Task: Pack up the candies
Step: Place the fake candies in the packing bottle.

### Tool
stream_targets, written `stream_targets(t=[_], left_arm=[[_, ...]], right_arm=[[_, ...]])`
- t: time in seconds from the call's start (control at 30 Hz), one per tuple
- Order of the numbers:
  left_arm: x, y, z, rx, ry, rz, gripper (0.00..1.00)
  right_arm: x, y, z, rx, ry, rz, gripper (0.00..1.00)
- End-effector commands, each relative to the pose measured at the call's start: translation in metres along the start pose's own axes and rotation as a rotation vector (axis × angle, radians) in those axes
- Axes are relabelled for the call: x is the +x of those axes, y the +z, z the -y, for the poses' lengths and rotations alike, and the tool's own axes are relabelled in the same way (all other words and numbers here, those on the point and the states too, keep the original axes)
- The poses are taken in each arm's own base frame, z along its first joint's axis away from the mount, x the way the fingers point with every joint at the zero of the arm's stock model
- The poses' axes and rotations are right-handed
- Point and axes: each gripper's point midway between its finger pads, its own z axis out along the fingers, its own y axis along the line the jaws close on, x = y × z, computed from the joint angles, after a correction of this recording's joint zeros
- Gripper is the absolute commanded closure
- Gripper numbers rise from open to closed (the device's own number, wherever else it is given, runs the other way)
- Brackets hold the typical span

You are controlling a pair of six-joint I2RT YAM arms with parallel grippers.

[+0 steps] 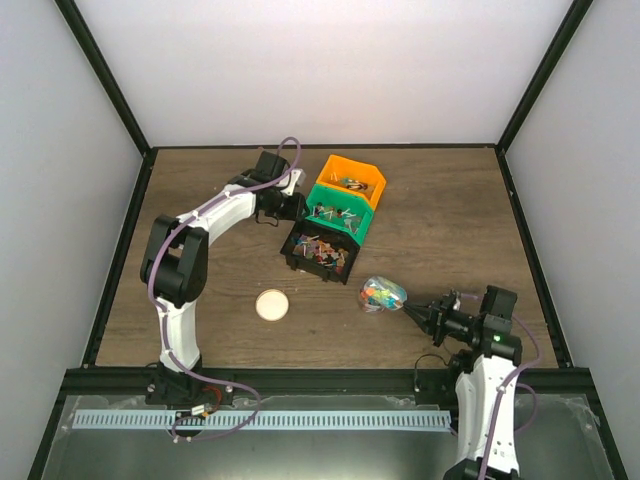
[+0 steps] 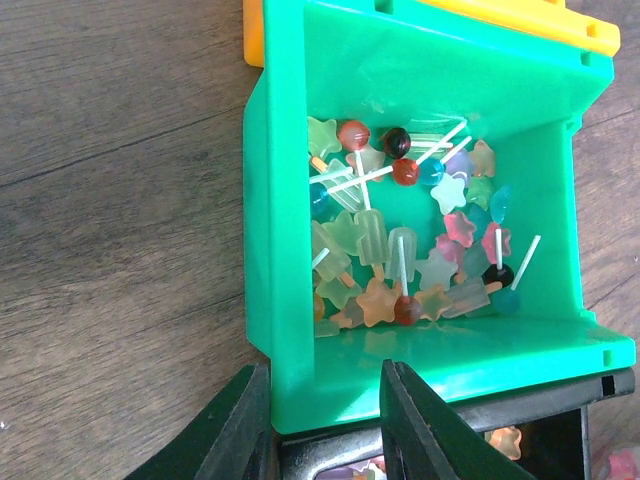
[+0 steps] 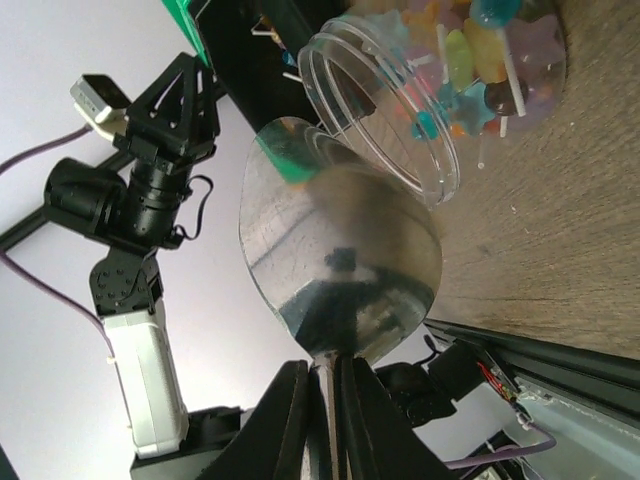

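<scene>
- Our right gripper (image 3: 328, 420) is closed tight on the thin handle of the silver metal scoop (image 3: 340, 270), one finger on each side of it.
- In the right wrist view the scoop's bowl looks bare and sits just beside the mouth of the clear round plastic jar (image 3: 400, 110), at about 7 o'clock from it; we cannot tell whether they touch.
- The jar stands upright on the wooden table (image 1: 450, 230), with small mixed-colour candies (image 3: 470, 60) inside: stars, lollipops and ice-lolly shapes.
- Our left gripper (image 2: 325, 370) is partly open and holds nothing we can see. Its fingers (image 2: 235, 430) stand over the near wall of the green plastic bin (image 2: 280, 200), one by that bin's corner.
- More candies lie heaped across the green bin's floor.
- From above, the black plastic bin (image 1: 296, 247) sits against the green one at its 7 o'clock and holds candies too. The orange plastic bin (image 1: 360, 168) is at its 1 o'clock.
- The jar stands at about 4 o'clock from the black bin, near but apart.
- A round beige lid (image 1: 272, 304) lies flat at about 7 o'clock from the black bin.
</scene>
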Motion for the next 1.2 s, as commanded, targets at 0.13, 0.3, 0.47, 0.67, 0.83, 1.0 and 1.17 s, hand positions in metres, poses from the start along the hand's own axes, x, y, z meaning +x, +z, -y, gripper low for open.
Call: stream_targets(t=[0.13, 0.3, 0.47, 0.67, 0.83, 1.0, 1.17], left_arm=[[-0.009, -0.003, 0.015, 0.065, 0.005, 0.035, 0.68], [-0.009, -0.004, 0.015, 0.068, 0.001, 0.038, 0.67], [-0.01, -0.004, 0.014, 0.07, -0.002, 0.038, 0.67], [-0.012, -0.007, 0.015, 0.074, 0.009, 0.047, 0.64], [-0.012, -0.01, 0.016, 0.074, 0.011, 0.051, 0.58], [-0.015, -0.014, 0.02, 0.092, 0.003, 0.056, 0.55], [-0.022, -0.022, 0.02, 0.084, -0.015, 0.078, 0.52]], right_arm=[[-0.002, -0.014, 0.0, 0.189, -0.054, 0.101, 0.99], [-0.014, -0.029, -0.01, 0.358, -0.145, 0.163, 0.99], [-0.016, -0.034, -0.021, 0.406, -0.19, 0.172, 0.99], [-0.015, -0.037, -0.019, 0.434, -0.218, 0.159, 0.99], [-0.007, -0.033, -0.045, 0.344, -0.275, 0.131, 0.99], [0.004, -0.031, -0.072, 0.254, -0.318, 0.095, 0.99], [-0.004, -0.027, -0.08, 0.217, -0.305, 0.102, 0.99]])
